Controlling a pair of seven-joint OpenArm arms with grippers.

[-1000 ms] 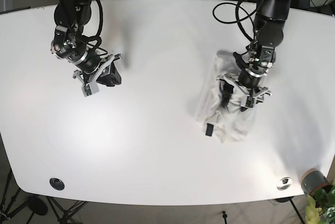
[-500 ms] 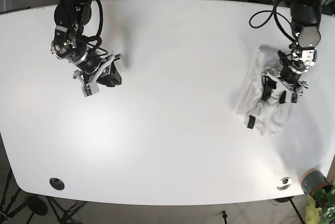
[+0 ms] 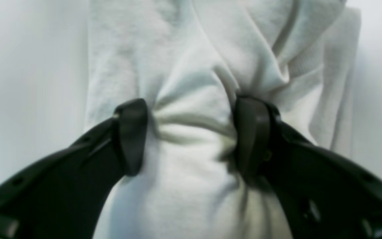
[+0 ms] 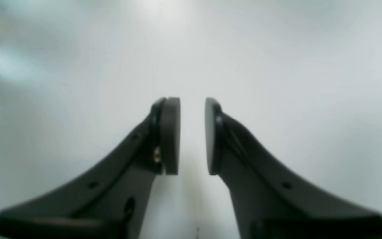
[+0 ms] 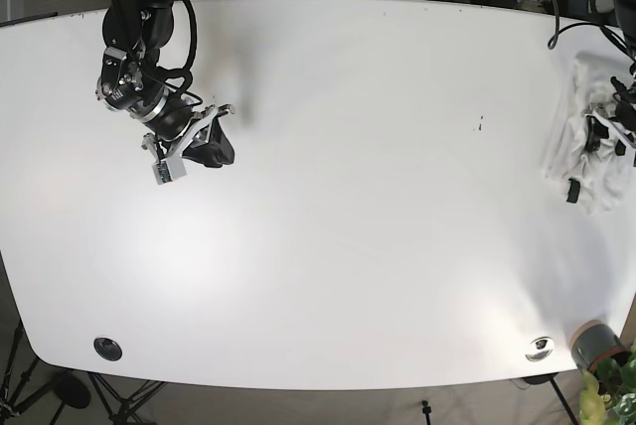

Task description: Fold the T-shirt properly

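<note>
Left wrist view: your left pincer (image 3: 191, 132) is clamped on a bunched fold of the shirt (image 3: 211, 66), cloth gathered tight between the pads, the rest running up and away from the camera.

Right wrist view: the right pincer (image 4: 192, 136) is empty, pads nearly together with a slim gap, only bare surface (image 4: 277, 59) under it (just a bit of cloth in the top left corner).

Base view: the shirt (image 5: 586, 152) sits crumpled at the far right edge, under the left pincer (image 5: 604, 139). The right pincer (image 5: 199, 147) is well apart on the opposite side, and the left arm is dragging the shirt further outward.
</note>
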